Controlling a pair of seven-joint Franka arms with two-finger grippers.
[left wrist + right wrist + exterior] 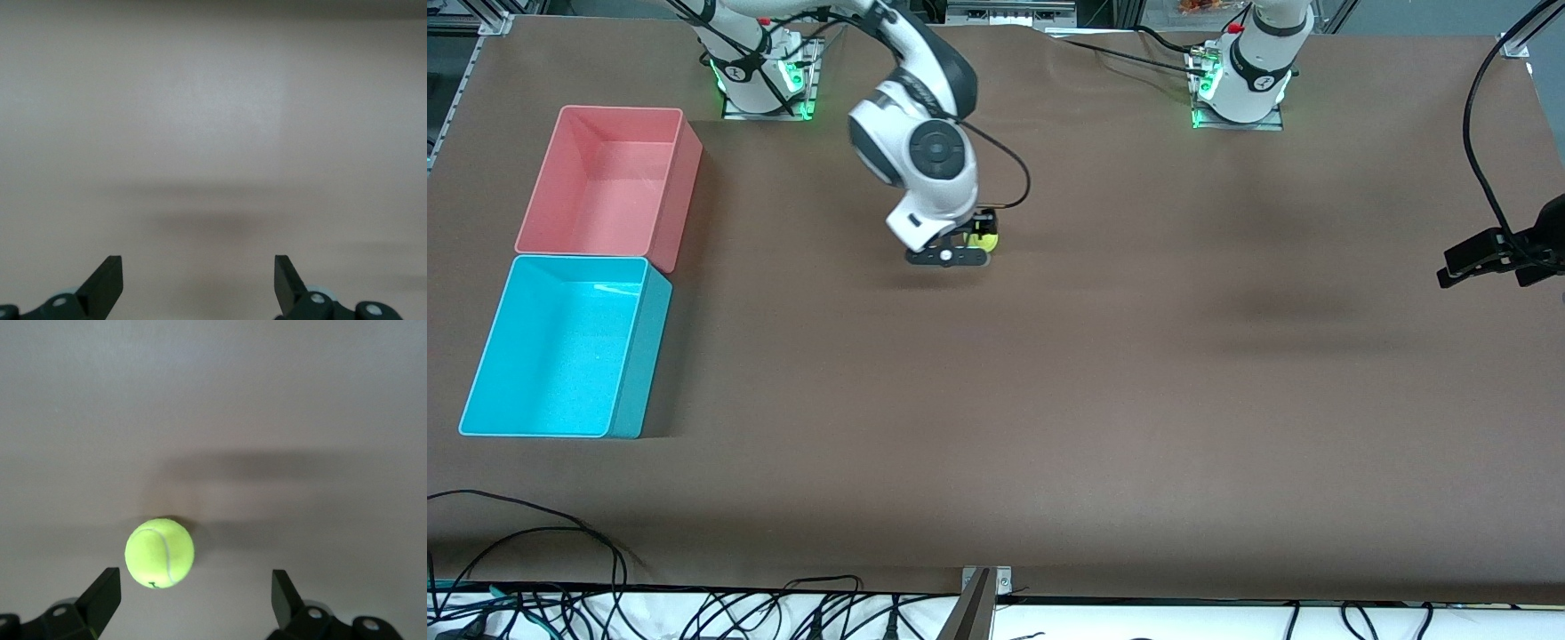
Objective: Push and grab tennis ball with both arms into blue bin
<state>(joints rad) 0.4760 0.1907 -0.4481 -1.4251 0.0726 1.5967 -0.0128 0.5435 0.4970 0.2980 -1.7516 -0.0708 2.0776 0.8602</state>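
Currently the right gripper hangs low mid-table, fingers wide, with the ball on the table between them, nearer one finger and ungripped. The left gripper is wide open over bare brown table. Both the blue bin and pink bin, toward the right arm's end, are empty.

Brown matte table cover fills view, soft shadows on it. Pink bin at 10 o'clock. White strip with tangled black cables along 6 o'clock edge. Metal frame rails at 12 o'clock. Black clamp at 3 o'clock.
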